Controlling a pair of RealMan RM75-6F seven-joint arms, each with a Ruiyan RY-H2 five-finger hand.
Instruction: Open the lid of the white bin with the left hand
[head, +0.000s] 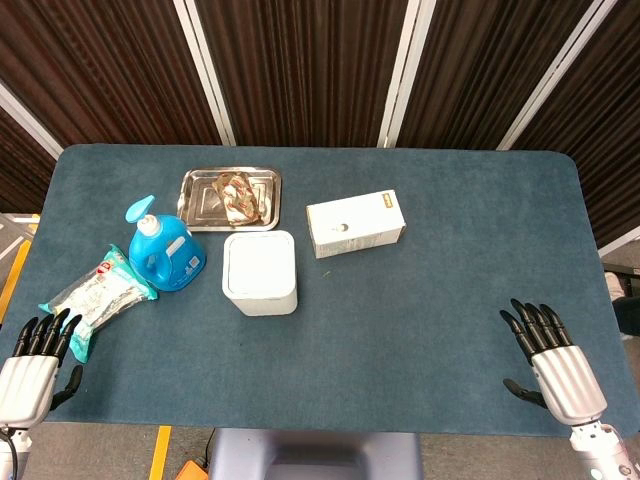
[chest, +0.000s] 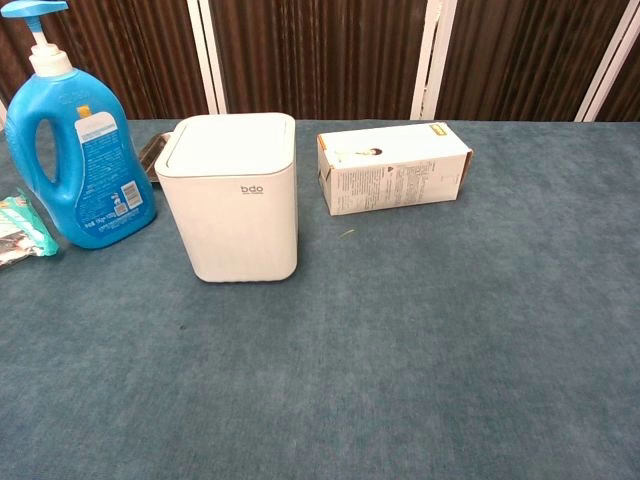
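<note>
Sitting lid-up, the white bin (head: 260, 272) lies well apart from the empty, straight-fingered left robot hand (head: 35, 360).

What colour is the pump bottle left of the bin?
Blue bottle, clearest in the chest view.

left hand (head: 32, 362): empty, fingers straight | right hand (head: 552, 358): empty, fingers straight

Table (head: 420, 330): rounded corners, covered edge to edge in blue-grey carpet-like fabric. Back wall (head: 300, 60): dark brown ribbed panels, split by white vertical strips (head: 400, 70) that splay outward in head view. Floor: grey at the table's sides, with a yellow line (head: 14, 275) at left. Lighting even, with soft shadows.
</note>
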